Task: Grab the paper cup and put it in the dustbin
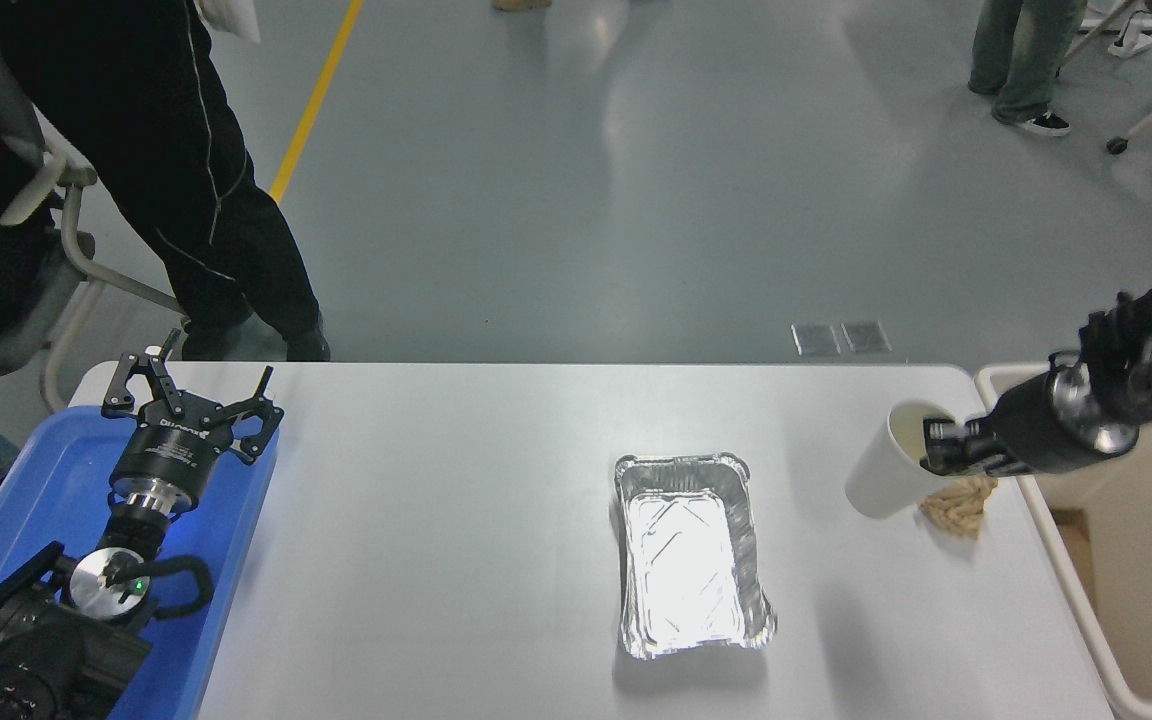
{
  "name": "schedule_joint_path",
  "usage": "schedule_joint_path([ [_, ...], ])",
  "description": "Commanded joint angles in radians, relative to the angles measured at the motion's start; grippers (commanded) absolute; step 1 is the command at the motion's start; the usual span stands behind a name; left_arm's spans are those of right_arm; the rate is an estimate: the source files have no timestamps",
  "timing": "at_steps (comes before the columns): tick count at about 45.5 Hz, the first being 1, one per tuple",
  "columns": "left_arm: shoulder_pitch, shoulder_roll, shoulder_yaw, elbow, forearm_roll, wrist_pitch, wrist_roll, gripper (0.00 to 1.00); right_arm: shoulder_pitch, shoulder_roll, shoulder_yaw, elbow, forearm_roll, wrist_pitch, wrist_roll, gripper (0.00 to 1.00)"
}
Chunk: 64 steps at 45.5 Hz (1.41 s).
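The white paper cup (886, 472) with a cream inside hangs tilted above the table's right part, mouth toward the right. My right gripper (938, 450) is shut on the cup's rim, one finger inside it. The beige dustbin (1066, 560) stands off the table's right edge, just right of the gripper; its far rim is partly hidden by my arm. My left gripper (191, 385) is parked open over the blue tray at the lower left.
A tan paper wad (958, 503) lies on the table below the cup. A silver foil tray (691, 555) sits mid-table. A blue plastic tray (26, 510) is at the left edge. A person in black stands at the far left.
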Motion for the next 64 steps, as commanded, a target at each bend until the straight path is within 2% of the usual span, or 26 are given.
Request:
schedule_joint_path([
  [1,0.0,0.0,-0.001,0.0,0.0,0.0,-0.001,0.99,0.354,-0.063,-0.047,0.102,-0.011,0.244,0.031,0.0],
  [6,0.0,0.0,-0.001,0.0,0.0,0.0,-0.001,0.99,0.49,-0.074,-0.047,0.102,-0.016,0.346,0.031,0.0],
  [15,0.0,0.0,-0.001,0.0,0.0,0.0,-0.001,0.99,0.586,-0.067,-0.047,0.101,-0.029,0.346,0.031,0.0],
  [30,0.001,0.0,-0.001,0.0,0.0,0.0,-0.003,0.99,0.544,-0.072,-0.05,0.046,-0.06,0.346,0.029,0.0],
  [43,0.001,0.0,-0.001,0.0,0.0,0.0,-0.003,0.99,0.178,-0.13,-0.004,-0.316,-0.063,0.346,0.029,0.0],
  [53,0.0,0.0,-0.001,0.0,0.0,0.0,-0.003,0.99,-0.215,-0.178,0.163,-0.663,-0.063,0.346,0.031,0.0],
  [64,0.0,0.0,-0.001,0.0,0.0,0.0,-0.003,0.99,-0.603,-0.169,0.299,-0.996,-0.046,0.231,0.029,0.0],
])
